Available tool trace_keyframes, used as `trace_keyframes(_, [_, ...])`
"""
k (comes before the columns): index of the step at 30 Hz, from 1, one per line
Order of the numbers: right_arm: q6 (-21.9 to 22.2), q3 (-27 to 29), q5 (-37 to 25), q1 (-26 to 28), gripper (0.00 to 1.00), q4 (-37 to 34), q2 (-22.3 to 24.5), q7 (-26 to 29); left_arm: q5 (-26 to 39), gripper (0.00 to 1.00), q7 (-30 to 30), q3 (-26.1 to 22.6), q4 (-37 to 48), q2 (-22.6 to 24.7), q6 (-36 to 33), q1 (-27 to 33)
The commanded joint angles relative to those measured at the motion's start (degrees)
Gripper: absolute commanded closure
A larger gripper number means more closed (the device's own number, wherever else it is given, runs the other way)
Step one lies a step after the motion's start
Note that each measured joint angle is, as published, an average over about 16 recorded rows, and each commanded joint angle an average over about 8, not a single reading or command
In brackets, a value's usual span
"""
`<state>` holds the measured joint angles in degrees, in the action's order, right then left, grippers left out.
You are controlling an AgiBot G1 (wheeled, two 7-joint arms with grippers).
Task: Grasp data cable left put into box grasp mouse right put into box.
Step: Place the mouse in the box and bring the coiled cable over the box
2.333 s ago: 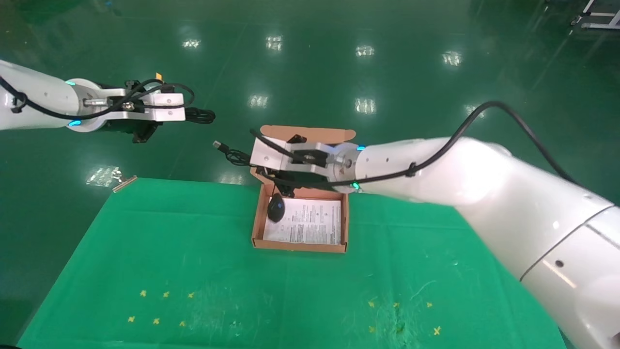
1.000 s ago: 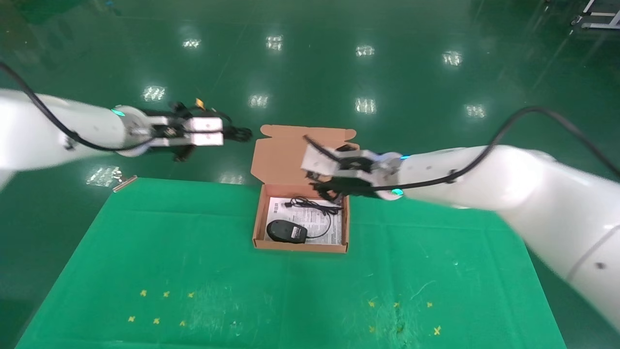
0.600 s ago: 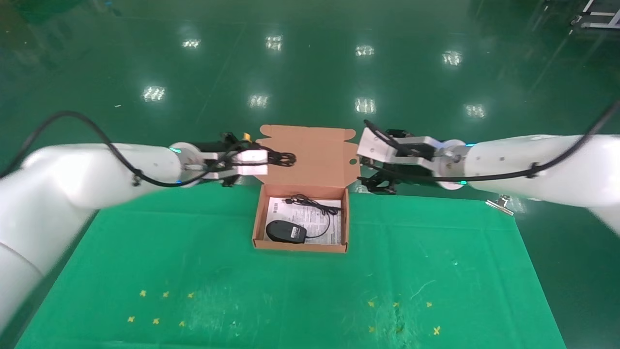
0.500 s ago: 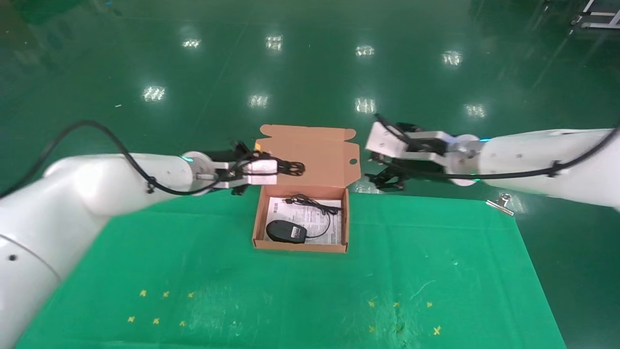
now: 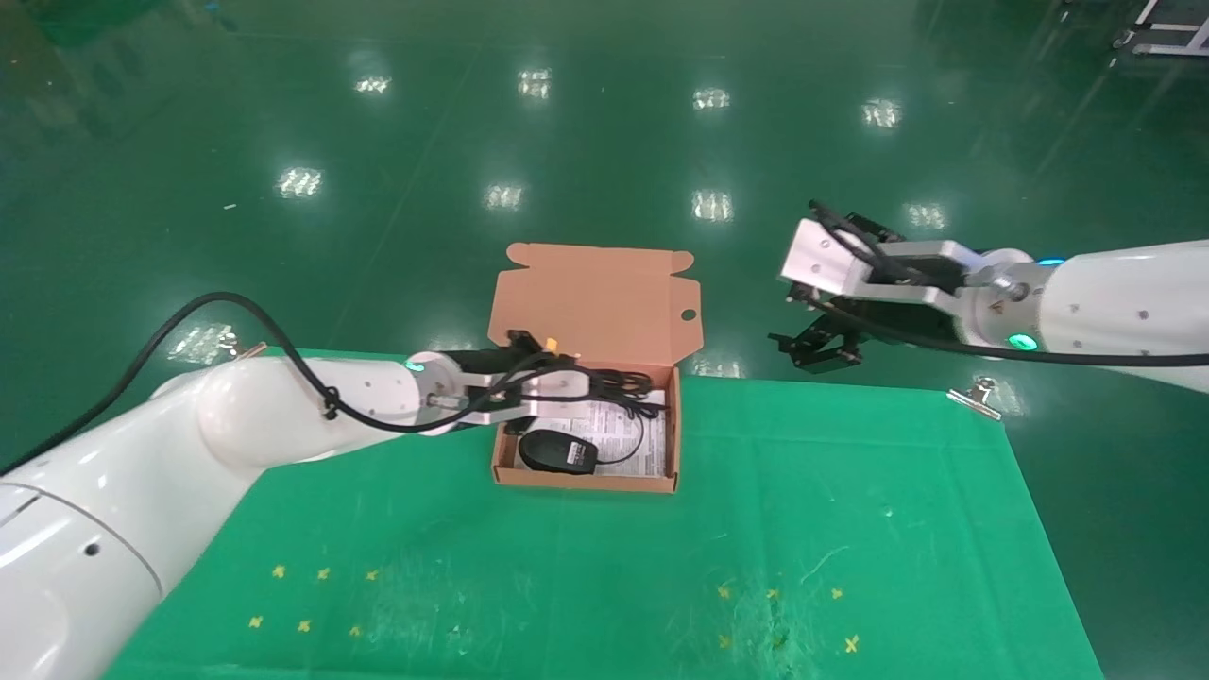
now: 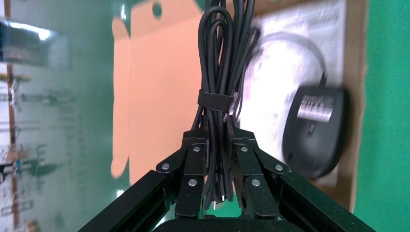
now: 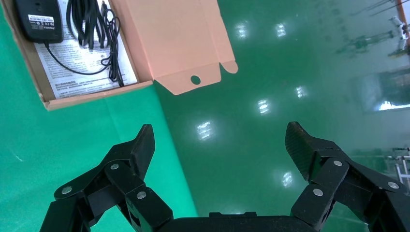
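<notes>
The left gripper [image 6: 218, 159] pinches the bundled data cable [image 6: 220, 63] over the open box [image 5: 674, 444], where the mouse [image 5: 557, 454] already lies, so release comes next, while the right gripper [image 7: 220, 145] hangs spread and empty off the table's far edge

A glossy green floor [image 5: 604, 123] is reflecting rows of ceiling lights. A green cloth [image 5: 586, 567] is covering the table, yellow cross marks [image 5: 321, 595] showing on it. White framed furniture [image 5: 1166, 28] is standing far off.
</notes>
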<state>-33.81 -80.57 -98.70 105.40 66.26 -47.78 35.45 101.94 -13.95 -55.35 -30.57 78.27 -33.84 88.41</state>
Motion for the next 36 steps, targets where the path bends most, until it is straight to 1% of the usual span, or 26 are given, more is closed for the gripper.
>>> trace_keyframes(1, [-0.35,-0.13,-1.03,0.39,0.00,1.59,0.96,1.58,-2.00,0.59,-1.21,-0.75,-0.14,0.05,-0.15,-0.16])
trace_keyframes(5, [-0.41,-0.28,-1.99,0.53,0.00,2.64,1.45,2.58,-3.77,0.09,-1.88,-1.50,0.06,0.13,-0.93,-0.09])
trace_keyframes(6, [-0.42,-0.31,-2.10,0.56,0.00,2.77,1.51,2.66,-3.97,0.00,-1.93,-1.59,0.11,0.15,-1.03,-0.09])
trace_keyframes(18, [-0.42,-0.26,-1.78,0.53,0.00,2.31,1.23,2.34,-3.34,0.00,-1.76,-1.38,0.03,0.07,-0.90,0.01])
trace_keyframes(25, [-0.30,-0.13,-1.65,0.60,0.00,2.09,1.17,2.19,-3.35,0.00,-1.16,-1.09,-0.68,-0.97,-0.17,0.69])
trace_keyframes(28, [0.25,0.25,-2.02,1.27,0.00,2.06,1.38,2.03,-3.21,0.00,-0.38,-0.70,0.04,-1.40,1.93,2.81])
trace_keyframes(31, [0.52,0.62,-2.88,2.55,0.00,2.14,1.67,1.40,-2.38,0.00,0.48,-0.23,2.46,-1.38,5.66,6.40])
trace_keyframes(36, [-1.82,0.28,-4.37,5.17,0.00,2.86,1.73,-0.60,0.94,0.00,1.34,-1.08,8.85,-0.51,11.69,12.10])
